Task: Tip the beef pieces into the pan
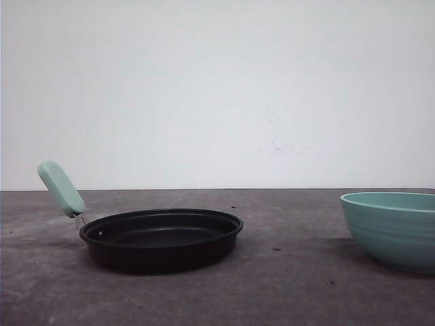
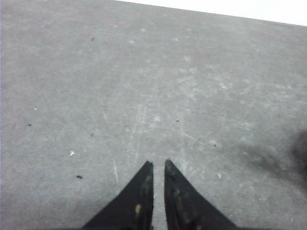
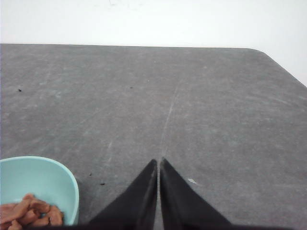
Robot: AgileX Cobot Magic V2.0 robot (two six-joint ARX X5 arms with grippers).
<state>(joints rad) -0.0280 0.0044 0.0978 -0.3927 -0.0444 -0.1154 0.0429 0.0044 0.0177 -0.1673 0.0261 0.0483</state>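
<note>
Both jaws together, empty; pan (image 1: 161, 238) handle (image 1: 61, 188) points up-left, away from bowl (image 1: 393, 228).

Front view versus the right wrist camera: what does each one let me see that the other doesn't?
The front view alone gives the black pan with its mint-green handle, lying apart from the bowl, and the bowl's ribbed outside. The right wrist view alone gives the beef pieces heaped inside the bowl, plus the right gripper with its fingertips nearly touching. Both share the teal bowl and the gray table.
</note>
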